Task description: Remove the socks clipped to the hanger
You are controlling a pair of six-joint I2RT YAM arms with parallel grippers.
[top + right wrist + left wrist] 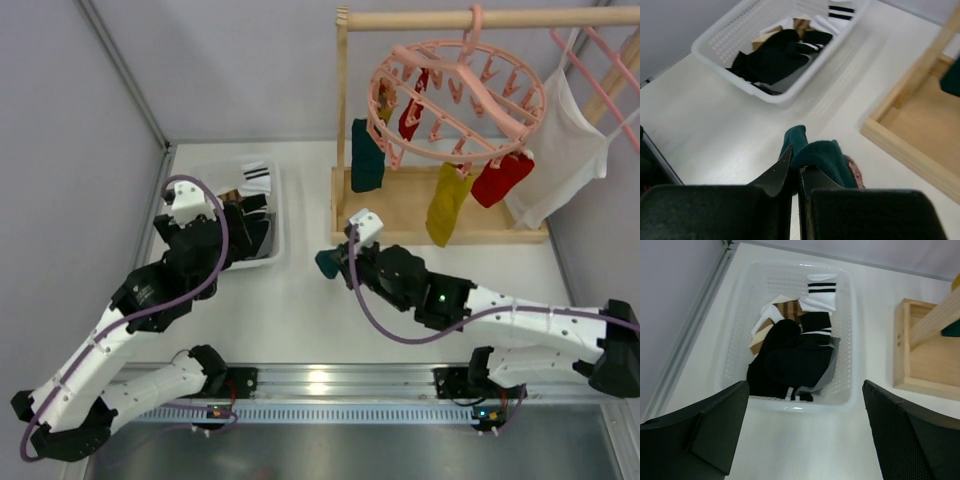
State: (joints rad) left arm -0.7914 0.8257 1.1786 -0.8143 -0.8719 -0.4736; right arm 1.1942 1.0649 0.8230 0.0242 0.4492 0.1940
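The right gripper (795,165) has its two black fingers pinched together on a small dark teal fabric sock (817,155), which bunches just past the fingertips over the white table (715,125). The left gripper (805,390) is spread wide and grips nothing. Ahead of its fingers sits a white perforated plastic basket (846,330) of black and striped socks. Well beyond the right fingers, the round pink plastic clip hanger (458,95) carries a teal sock (366,156), a red sock (500,180) and a mustard-yellow sock (447,205).

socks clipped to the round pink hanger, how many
5 visible: dark teal sock at the left of the hanger, small red sock and another mustard sock at the back, mustard sock in front, larger red sock front right. More may be hidden.
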